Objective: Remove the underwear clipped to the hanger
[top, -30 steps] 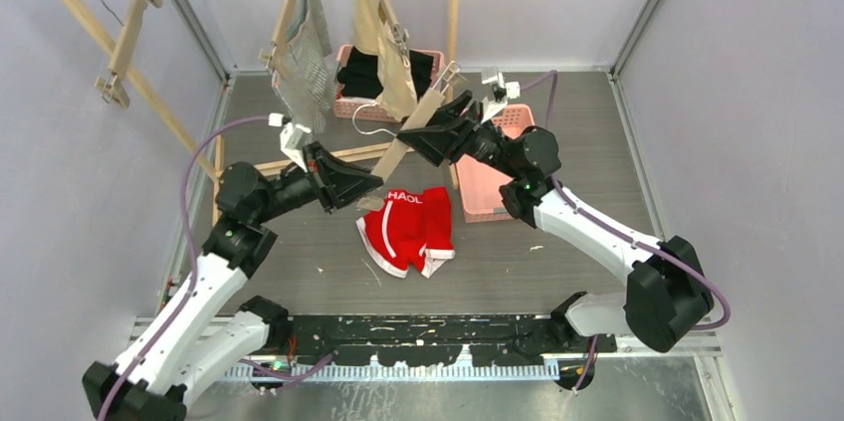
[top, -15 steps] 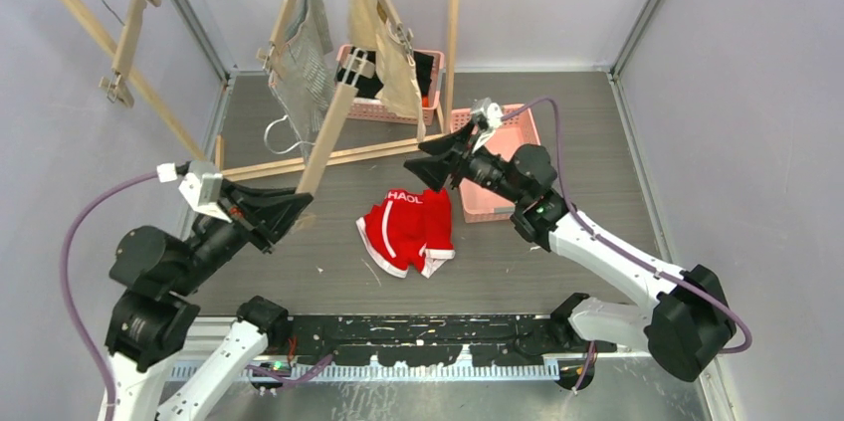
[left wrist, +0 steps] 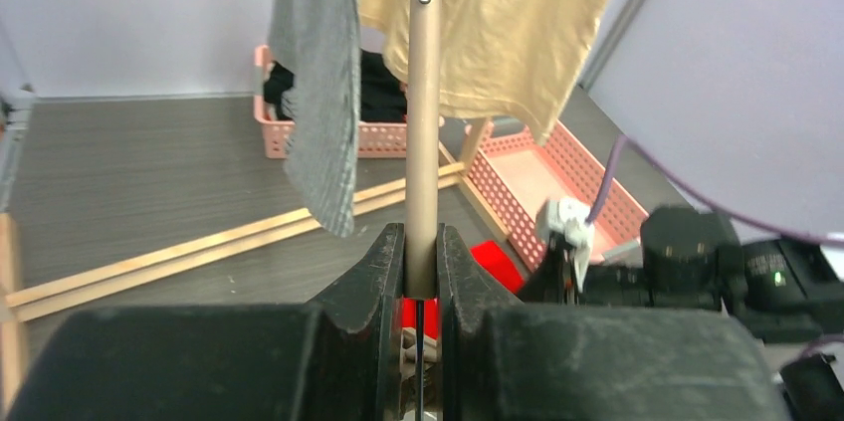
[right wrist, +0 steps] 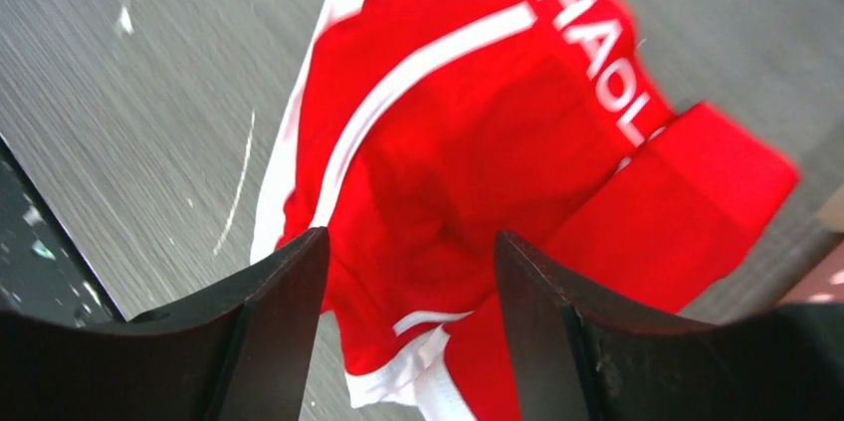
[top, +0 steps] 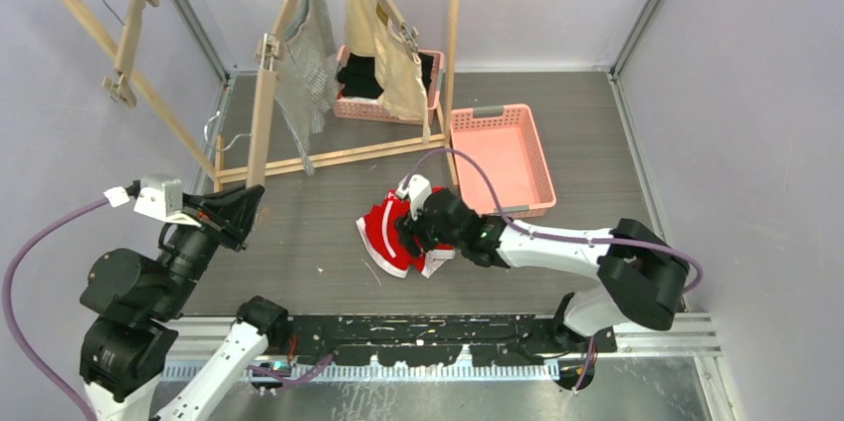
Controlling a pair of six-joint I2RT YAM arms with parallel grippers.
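We log 1 of 3 freed: red underwear before the rack, striped piece and beige piece hanging there; left gripper pinches a bare hanger, right gripper gapes empty.

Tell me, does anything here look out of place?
Yes. The red underwear lies crumpled on the table, outside the pink basket, and the left gripper pinches a bare wooden hanger by one end, standing it upright.
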